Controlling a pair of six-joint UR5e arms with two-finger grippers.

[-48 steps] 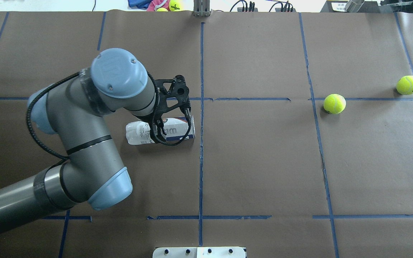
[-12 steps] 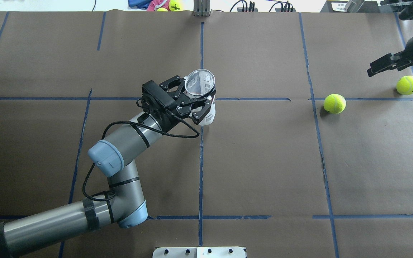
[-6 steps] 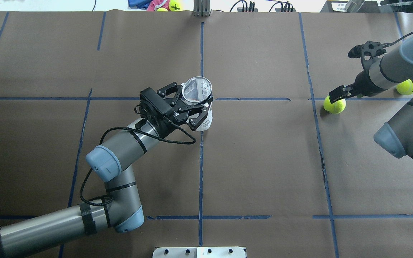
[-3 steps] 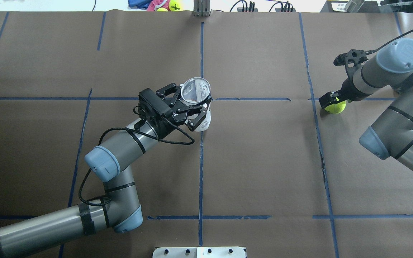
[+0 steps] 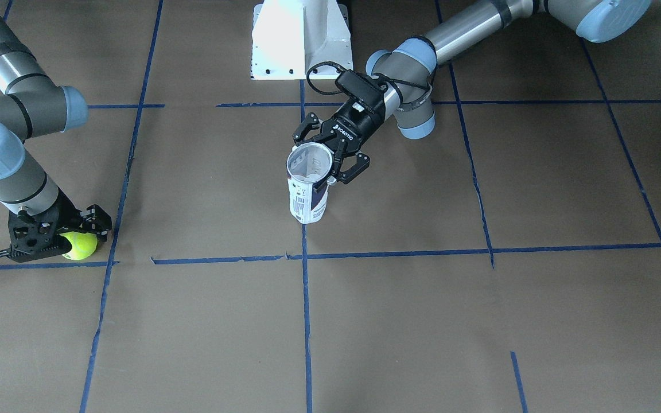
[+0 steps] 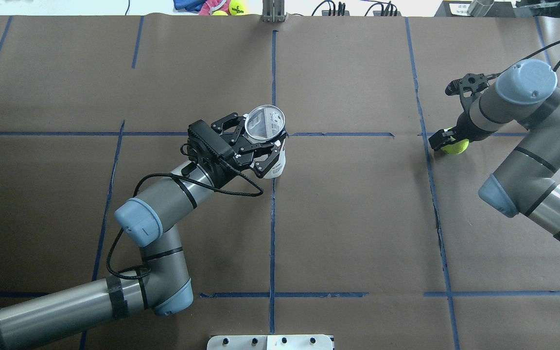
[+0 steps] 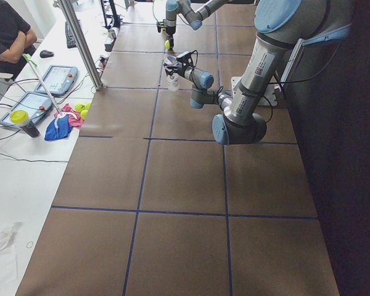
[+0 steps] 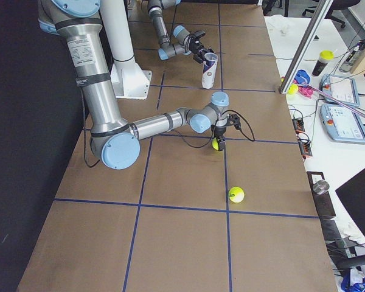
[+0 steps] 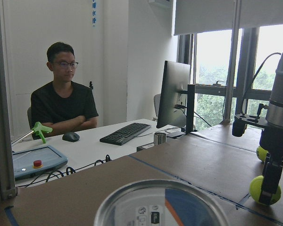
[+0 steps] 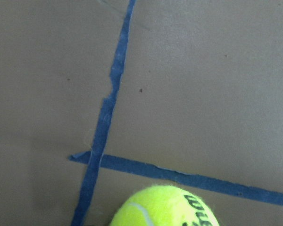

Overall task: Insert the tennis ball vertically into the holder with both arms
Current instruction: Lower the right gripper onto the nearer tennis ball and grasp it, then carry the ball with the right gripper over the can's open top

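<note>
The holder (image 6: 274, 164), a clear Wilson can with a white and navy label, is held upright just above the table's middle with its open metal rim up; it also shows in the front view (image 5: 307, 198). My left gripper (image 6: 256, 144) (image 5: 330, 152) is shut on the can's upper part from the side. A tennis ball (image 6: 456, 146) (image 5: 81, 245) lies on the table at the right. My right gripper (image 6: 447, 141) (image 5: 58, 241) is down over it, fingers spread on either side, open. The right wrist view shows the ball (image 10: 162, 207) at its lower edge, fingers out of view.
A second tennis ball (image 8: 236, 194) lies further right, hidden under the right arm in the overhead view. The white pedestal (image 5: 299, 40) stands at the robot's side. More balls and cloth (image 6: 221, 7) lie beyond the far edge. An operator (image 9: 61, 101) sits past the table.
My right arm has swung in from the right and brought its gripper down over the nearer ball. My left gripper lifted the lying can upright earlier and has held it almost still since.
</note>
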